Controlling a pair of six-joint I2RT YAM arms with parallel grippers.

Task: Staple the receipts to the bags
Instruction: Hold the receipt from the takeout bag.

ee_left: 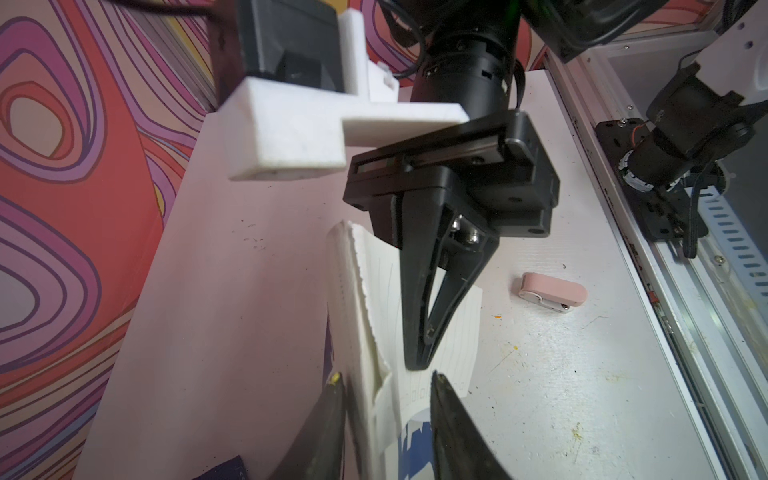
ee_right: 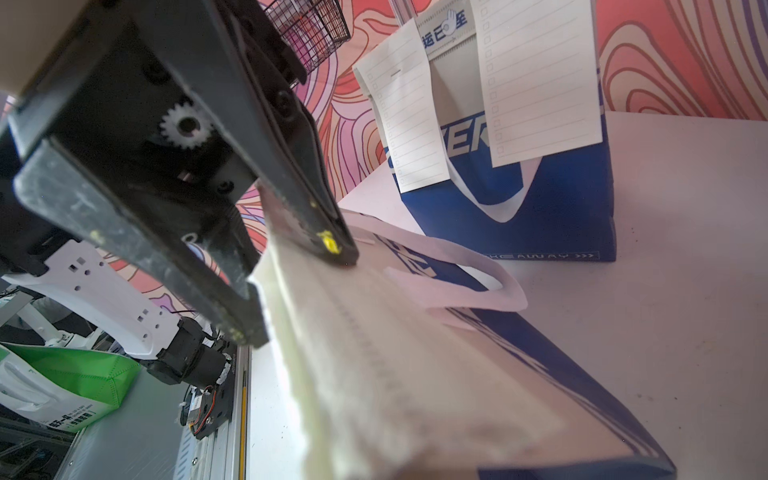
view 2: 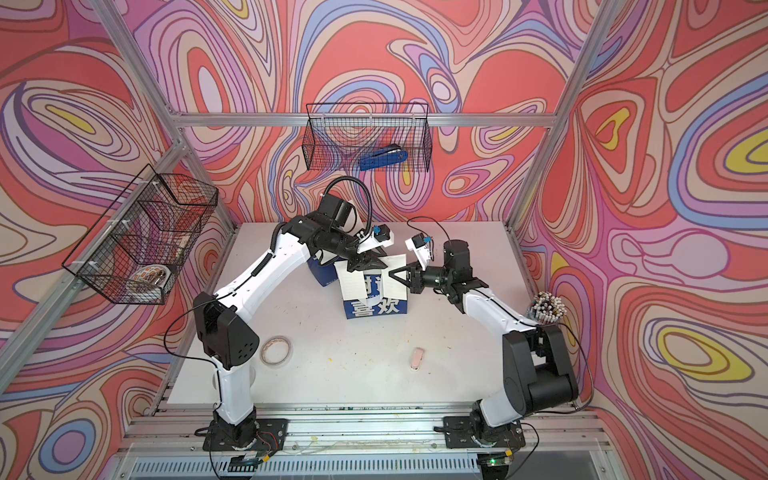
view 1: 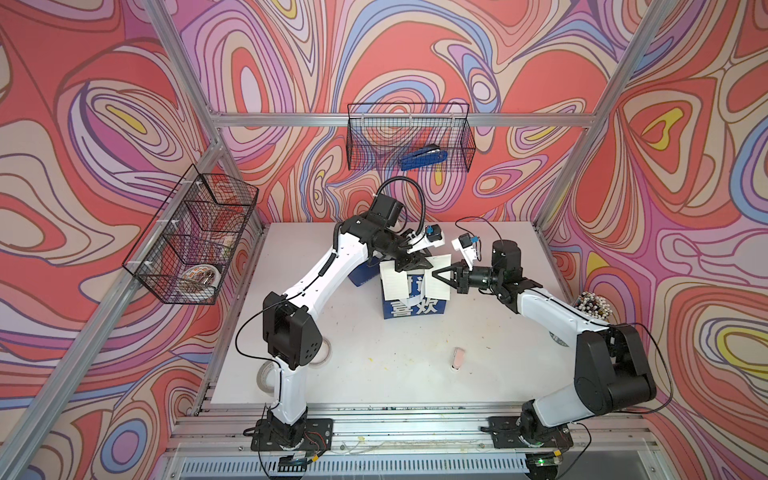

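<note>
Now right hand (view 1: 434,274) pinches shut at the receipt (ee_left: 457,332) on the rim of the Chinese-lettered bag (view 1: 415,309), left hand (view 1: 426,263) narrow astride it; next likely needs the pink stapler (view 1: 457,358) nearby.

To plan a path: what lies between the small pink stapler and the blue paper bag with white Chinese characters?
Only bare white table, slightly stained; both top views show it.

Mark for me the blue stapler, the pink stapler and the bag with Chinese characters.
blue stapler (view 1: 424,160), in a top view, middle of its blue body.
pink stapler (ee_left: 555,289), left wrist view, its pink top.
bag with Chinese characters (view 1: 413,308), in a top view, blue lower front face.
</note>
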